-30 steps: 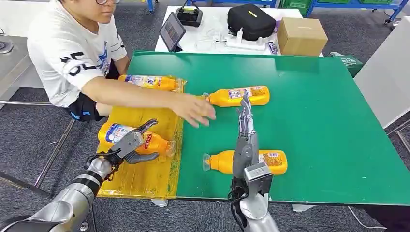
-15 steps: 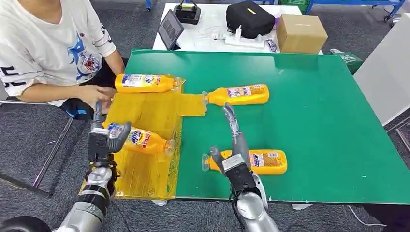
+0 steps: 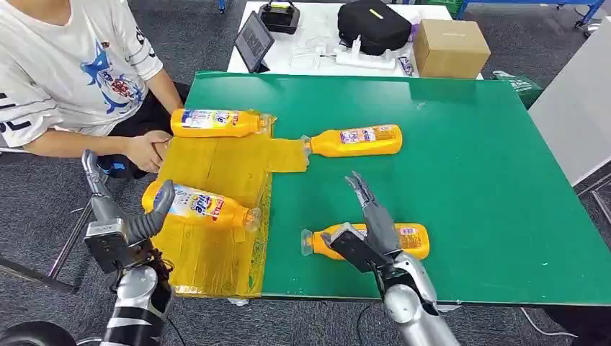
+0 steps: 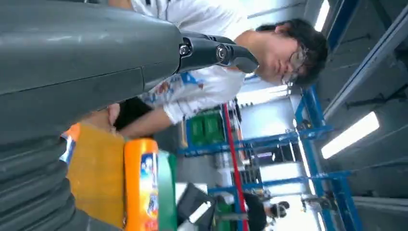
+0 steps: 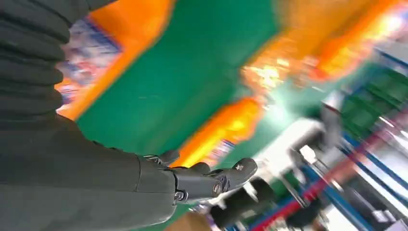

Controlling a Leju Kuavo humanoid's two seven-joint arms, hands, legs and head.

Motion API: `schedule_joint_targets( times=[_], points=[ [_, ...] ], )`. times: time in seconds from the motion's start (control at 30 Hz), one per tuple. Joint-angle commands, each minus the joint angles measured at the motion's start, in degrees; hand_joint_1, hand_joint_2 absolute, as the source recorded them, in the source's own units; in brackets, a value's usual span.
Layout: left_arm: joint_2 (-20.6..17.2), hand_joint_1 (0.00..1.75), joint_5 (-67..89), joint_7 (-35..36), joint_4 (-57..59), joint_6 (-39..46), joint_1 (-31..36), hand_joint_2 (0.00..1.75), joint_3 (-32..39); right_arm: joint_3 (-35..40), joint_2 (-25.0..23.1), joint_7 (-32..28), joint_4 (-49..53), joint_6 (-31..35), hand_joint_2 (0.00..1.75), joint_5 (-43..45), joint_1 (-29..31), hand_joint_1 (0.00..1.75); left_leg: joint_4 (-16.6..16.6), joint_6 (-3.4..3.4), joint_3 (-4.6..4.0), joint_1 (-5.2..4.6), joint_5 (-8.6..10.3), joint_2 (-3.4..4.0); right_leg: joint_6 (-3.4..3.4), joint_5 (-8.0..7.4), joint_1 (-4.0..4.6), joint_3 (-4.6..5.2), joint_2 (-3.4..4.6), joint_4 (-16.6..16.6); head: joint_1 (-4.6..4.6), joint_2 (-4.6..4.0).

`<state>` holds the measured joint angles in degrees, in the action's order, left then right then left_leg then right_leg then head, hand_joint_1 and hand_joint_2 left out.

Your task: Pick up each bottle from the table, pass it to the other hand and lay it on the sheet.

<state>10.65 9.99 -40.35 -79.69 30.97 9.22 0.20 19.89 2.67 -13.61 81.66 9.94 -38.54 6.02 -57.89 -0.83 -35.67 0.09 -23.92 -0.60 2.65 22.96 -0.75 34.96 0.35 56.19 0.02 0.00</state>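
- My right hand [image 3: 364, 231] hangs over the near bottle [image 3: 407, 241] on the green table [image 3: 468, 166], fingers stretched forward and apart, holding nothing.
- That bottle lies on its side near the table's front edge, cap toward the yellow sheet [image 3: 216, 180].
- My left hand [image 3: 119, 220] is raised off the table's left edge beside the sheet, fingers spread upward, empty, its thumb close to the base of a bottle on the sheet [image 3: 198, 204].
- That bottle lies slanted across the sheet, cap toward the table.
- Another bottle [image 3: 215, 122] lies along the sheet's far edge.
- A fourth bottle [image 3: 354, 140] lies on the green, its cap at a flap of the sheet.
- A person [image 3: 65, 72] in a white shirt sits at the left, one hand at the sheet's edge.
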Motion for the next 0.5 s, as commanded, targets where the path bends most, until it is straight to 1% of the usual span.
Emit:
schedule_joint_targets(
  times=[0.03, 0.07, 0.13, 0.17, 0.2, 0.23, 0.27, 0.33, 0.4, 0.43, 0.5],
  points=[
    [2.96, 0.0, 0.1, 0.35, 1.7, -3.11, -3.39, 1.75, -0.14, -1.38, 10.79, 3.33, -1.23, -6.72, 1.75, -0.38, 0.15, 0.0, 0.02, -0.01, 0.31, 0.03, -0.13, -0.1, -0.05, 0.13, 0.06, -0.41, -0.19, -0.11, 0.0, 0.0],
    [2.93, 0.0, 0.06, 0.42, 1.67, -3.1, -3.21, 1.75, -0.04, -1.26, 10.47, 3.39, -1.19, -6.65, 1.75, -0.42, 0.29, 0.0, -0.04, 0.0, 0.36, 0.06, -0.2, -0.03, -0.07, 0.16, 0.09, -0.46, -0.14, -0.09, 0.02, 0.0],
    [2.92, 0.0, 0.08, 0.45, 1.62, -3.11, -3.07, 1.75, 0.11, -1.12, 10.24, 3.38, -1.4, -6.64, 1.75, -0.4, 0.35, 0.0, 0.01, 0.0, 0.04, 0.01, -0.06, 0.05, -0.03, 0.03, 0.02, -0.1, 0.0, -0.03, 0.04, 0.0],
    [2.8, 0.0, 0.86, 1.01, 2.11, -4.21, -2.96, 1.75, -0.22, 0.83, 12.45, 5.14, -2.17, -9.24, 1.75, -1.09, 1.53, 0.0, -0.03, 0.02, 0.25, 0.06, -0.18, 0.11, -0.08, 0.11, 0.08, -0.32, 0.01, -0.04, 0.02, 0.0],
    [3.19, 0.0, 0.91, 1.05, 2.74, -4.53, -2.85, 1.75, -0.05, 0.76, 12.79, 5.19, -3.12, -9.58, 1.75, -0.13, 2.27, 0.0, 0.01, 0.04, 0.22, 0.03, -0.14, 0.1, -0.09, 0.09, 0.05, -0.27, -0.01, -0.03, 0.02, 0.0],
    [3.32, 0.0, 1.07, 1.1, 3.66, -4.82, -2.57, 1.75, -0.2, 1.78, 13.86, 5.62, -4.58, -11.26, 1.75, 0.08, 3.6, 0.0, 0.02, 0.01, 0.09, -0.01, -0.06, 0.06, -0.04, 0.03, 0.01, -0.13, -0.03, -0.02, 0.02, 0.0],
    [3.56, 0.0, 1.0, 1.07, 4.65, -4.89, -2.22, 1.75, -0.19, 2.28, 14.45, 5.49, -6.14, -12.69, 1.75, 1.1, 4.93, 0.0, 0.0, 0.04, 0.28, 0.04, -0.15, 0.11, -0.1, 0.1, 0.07, -0.33, -0.03, -0.04, -0.02, 0.0],
    [3.64, 0.0, 0.86, 1.09, 6.87, -5.3, -1.12, 1.75, -0.59, 4.41, 16.03, 5.27, -9.74, -16.1, 1.75, 2.69, 7.85, 0.0, 0.02, 0.0, 0.11, 0.0, -0.05, 0.12, -0.03, 0.0, 0.03, -0.13, 0.02, -0.04, -0.02, 0.0],
    [3.71, 0.0, 0.61, 1.11, 8.74, -6.11, 0.02, 1.75, -1.39, 6.22, 16.48, 4.41, -13.86, -18.21, 1.75, 4.7, 10.73, 0.0, 0.01, 0.0, 0.29, 0.04, -0.11, 0.15, -0.06, 0.03, 0.08, -0.35, 0.01, -0.09, -0.02, 0.0],
    [3.77, 0.0, 0.59, 1.15, 9.29, -6.25, 0.4, 1.75, -1.68, 6.74, 16.65, 4.4, -15.27, -18.37, 1.75, 4.68, 11.76, 0.0, 0.02, -0.02, 0.16, 0.01, -0.05, 0.17, -0.02, -0.03, 0.04, -0.2, 0.09, -0.07, 0.02, 0.0],
    [3.82, 0.0, 0.5, 1.15, 10.31, -6.57, 1.05, 1.75, -2.33, 8.2, 17.08, 4.39, -17.93, -19.57, 1.75, 4.93, 13.97, 0.0, 0.0, -0.02, 0.26, 0.05, -0.11, 0.29, -0.05, -0.04, 0.08, -0.31, 0.14, -0.1, 0.02, 0.0]
  ],
)
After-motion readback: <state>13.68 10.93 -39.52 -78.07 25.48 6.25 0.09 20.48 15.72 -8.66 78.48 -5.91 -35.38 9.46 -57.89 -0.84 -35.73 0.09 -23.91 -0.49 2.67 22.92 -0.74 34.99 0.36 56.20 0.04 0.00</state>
